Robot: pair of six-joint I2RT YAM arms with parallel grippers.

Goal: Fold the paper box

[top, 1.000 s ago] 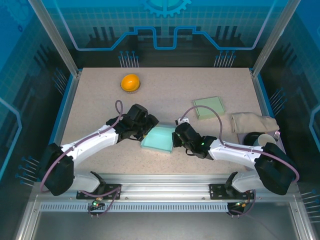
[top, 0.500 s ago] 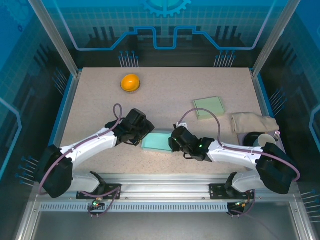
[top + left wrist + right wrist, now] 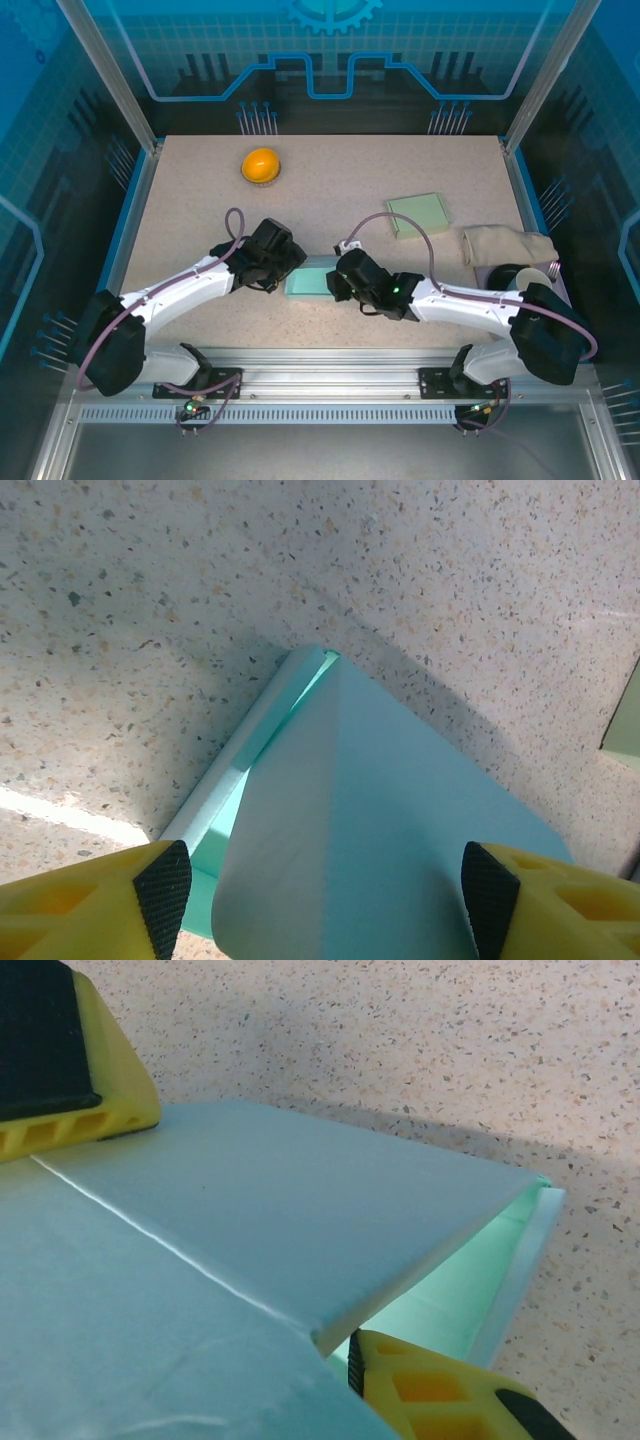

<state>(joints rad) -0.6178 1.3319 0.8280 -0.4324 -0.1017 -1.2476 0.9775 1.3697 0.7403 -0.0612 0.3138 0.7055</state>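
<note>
From above, the box [image 3: 312,281] lies partly folded on the table [image 3: 200,190], near its front edge and between the two arms. The left claw [image 3: 288,268] sits at the box's left end and the right claw [image 3: 338,282] at its right end. An orange ball [image 3: 260,164] rests far back on the left. A green square [image 3: 420,214] and a cloth [image 3: 505,245] lie well apart from the box on the right.

In the left wrist view, the left claw [image 3: 325,890] is released. Its fingers [image 3: 165,880] stand wide apart with a pale flap of the box [image 3: 350,810] lying between them. The flap rises from a narrow folded wall along the box's left side.

In the right wrist view, the right claw [image 3: 250,1230] is partly open around a flap of the box [image 3: 300,1180]. One finger [image 3: 70,1070] lies on top of the paper and the other [image 3: 430,1390] sits beneath the flap's edge. A crease runs across the flap, and the lighter inside of the box shows under it.
</note>
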